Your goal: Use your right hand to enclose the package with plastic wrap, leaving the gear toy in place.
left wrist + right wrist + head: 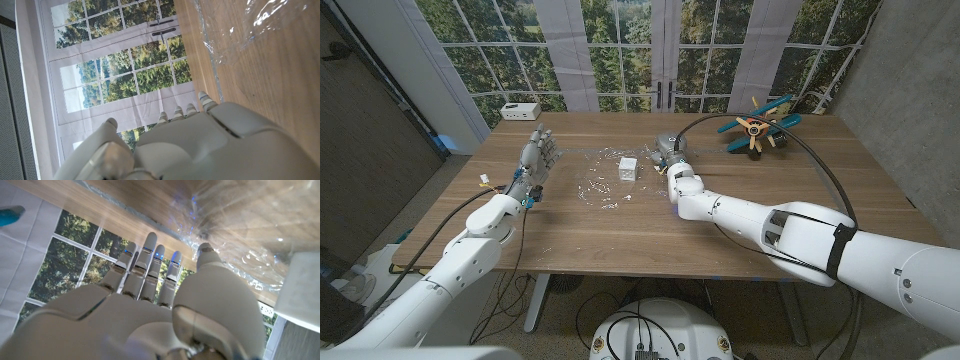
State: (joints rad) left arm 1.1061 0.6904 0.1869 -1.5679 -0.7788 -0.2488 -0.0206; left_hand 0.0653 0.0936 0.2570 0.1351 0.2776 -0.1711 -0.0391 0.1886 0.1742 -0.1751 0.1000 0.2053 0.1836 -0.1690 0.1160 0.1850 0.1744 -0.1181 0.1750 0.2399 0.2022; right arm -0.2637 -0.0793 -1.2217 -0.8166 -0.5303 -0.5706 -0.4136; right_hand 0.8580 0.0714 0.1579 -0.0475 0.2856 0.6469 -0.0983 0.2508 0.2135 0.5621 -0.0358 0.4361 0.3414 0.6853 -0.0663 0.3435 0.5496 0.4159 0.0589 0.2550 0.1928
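No legible writing is showing on any item. The right hand (pixel 672 158) is standing fingers apart, holding nothing, at the plastic wrap's (pixel 602 180) edge; the white package (pixel 629 168) is sitting just left of it. The left hand (pixel 536 160), also released, is waiting across the sheet. Farther right on the tabletop (pixel 620 235), the gear toy (pixel 758 128) is lying beyond a black cable (pixel 820 165); a white box (pixel 521 110) is sitting beyond the left hand.

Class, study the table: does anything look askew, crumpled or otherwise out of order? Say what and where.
The plastic wrap lies crumpled and uneven on the table around the small white package, not smooth over it. The gear toy lies apart near the far right edge. Nothing looks spilled or broken.
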